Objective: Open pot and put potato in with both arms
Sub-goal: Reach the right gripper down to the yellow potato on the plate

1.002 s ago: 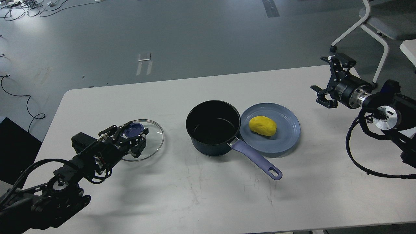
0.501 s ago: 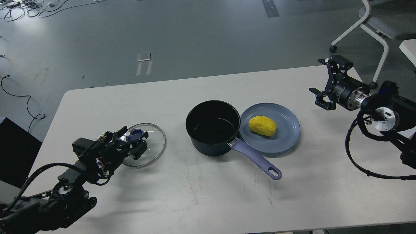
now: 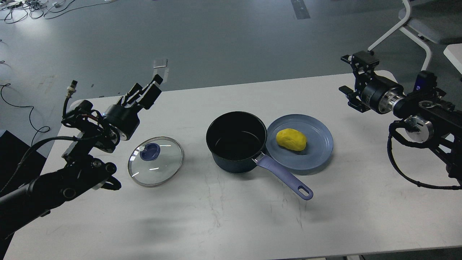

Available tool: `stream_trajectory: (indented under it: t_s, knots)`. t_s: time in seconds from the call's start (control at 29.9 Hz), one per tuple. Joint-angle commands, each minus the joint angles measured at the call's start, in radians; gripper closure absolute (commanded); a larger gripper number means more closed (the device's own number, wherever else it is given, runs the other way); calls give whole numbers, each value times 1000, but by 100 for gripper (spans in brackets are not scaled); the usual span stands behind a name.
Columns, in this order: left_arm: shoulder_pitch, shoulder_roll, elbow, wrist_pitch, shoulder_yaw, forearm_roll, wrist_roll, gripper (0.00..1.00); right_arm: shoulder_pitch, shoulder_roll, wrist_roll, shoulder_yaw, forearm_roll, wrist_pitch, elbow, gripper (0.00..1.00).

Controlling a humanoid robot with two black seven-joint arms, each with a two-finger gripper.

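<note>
Head view | pot (image 3: pixel 236 141) uncovered mid-table, touching plate (image 3: pixel 317 151) holding potato (image 3: pixel 291 139) | lid (image 3: pixel 156 161) flat, left | left gripper (image 3: pixel 146 93) raised, fingers indistinct | right gripper (image 3: pixel 352 81) spread, empty

Even, cool overhead light, soft shadows on the table (image 3: pixel 223 224), sharp focus throughout.

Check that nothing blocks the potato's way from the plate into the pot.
Nothing visible does. The potato lies bare on the plate, the pot stands open beside it, its lid off to the left.
</note>
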Motion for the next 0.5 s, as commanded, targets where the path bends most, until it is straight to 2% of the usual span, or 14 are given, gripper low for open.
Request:
stream_trajectory:
  t_s: [0.0, 0.03, 0.07, 0.13, 0.17, 0.27, 0.37, 0.47]
  knots:
    - [-114, -30, -32, -5, -32, -365, 19, 2, 14, -11, 48, -76, -354, -33, 104, 0]
    - [-128, -39, -32, -19, -32, -415, 27, 2, 15, -13, 60, -93, -415, -40, 122, 0]
    - [-149, -56, -32, -48, -33, -500, 57, 2, 15, -25, 89, -133, -531, -54, 145, 0]
    - [-164, -66, -32, -76, -41, -565, 94, 2, 15, -31, 118, -176, -646, -80, 149, 0]
    - [-180, -79, -32, -103, -53, -608, 134, 2, 15, -31, 140, -221, -758, -117, 147, 0]
    - [-186, -124, -32, -153, -105, -635, 223, 2, 15, -33, 163, -346, -936, -223, 133, 0]
    - [-184, -154, -32, -191, -144, -636, 246, 2, 16, -33, 178, -401, -984, -263, 109, 0]
    - [-172, -185, -28, -191, -145, -629, 243, 2, 15, -26, 182, -414, -1021, -281, 74, 2]
